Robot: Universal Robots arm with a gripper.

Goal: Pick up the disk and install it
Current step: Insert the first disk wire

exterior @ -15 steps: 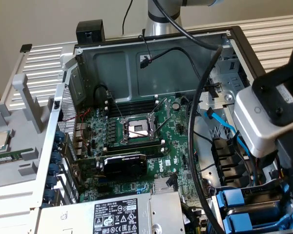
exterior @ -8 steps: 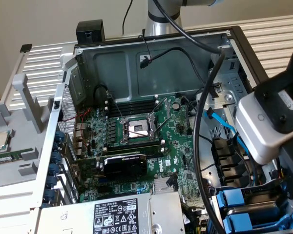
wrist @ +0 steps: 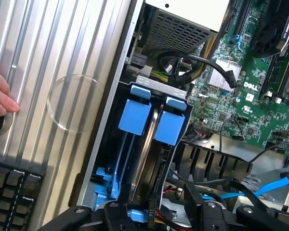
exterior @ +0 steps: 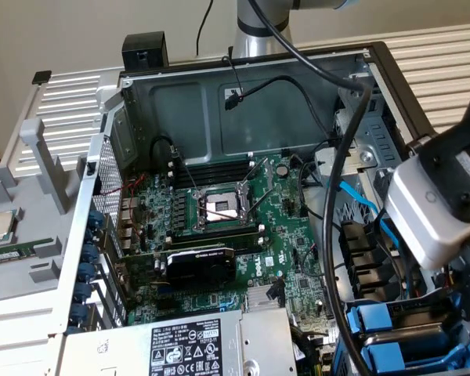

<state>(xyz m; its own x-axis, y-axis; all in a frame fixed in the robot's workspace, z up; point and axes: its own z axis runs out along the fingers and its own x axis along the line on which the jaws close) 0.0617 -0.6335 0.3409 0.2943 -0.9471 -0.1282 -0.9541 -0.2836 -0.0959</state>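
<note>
The disk (wrist: 151,144) stands on edge in the drive bay (wrist: 111,159) of the open computer case, a silver slab between blue plastic frames with two blue tabs (wrist: 135,117) at its end. My gripper (wrist: 149,219) hovers over the near end of the bay, its black links spread wide and open, and I see nothing held. In the exterior view, the arm's white and black wrist (exterior: 431,211) hangs above the blue frames (exterior: 374,319) at the case's lower right corner.
The green motherboard (exterior: 290,266) carries an open processor socket (exterior: 219,205) and a black graphics card (exterior: 200,262). A grey power-supply box (exterior: 188,345) sits at the front. Black cables (exterior: 337,180) and a blue cable (exterior: 360,200) cross near the bay. A hand (wrist: 0,94) and a keyboard (wrist: 9,192) lie outside the case.
</note>
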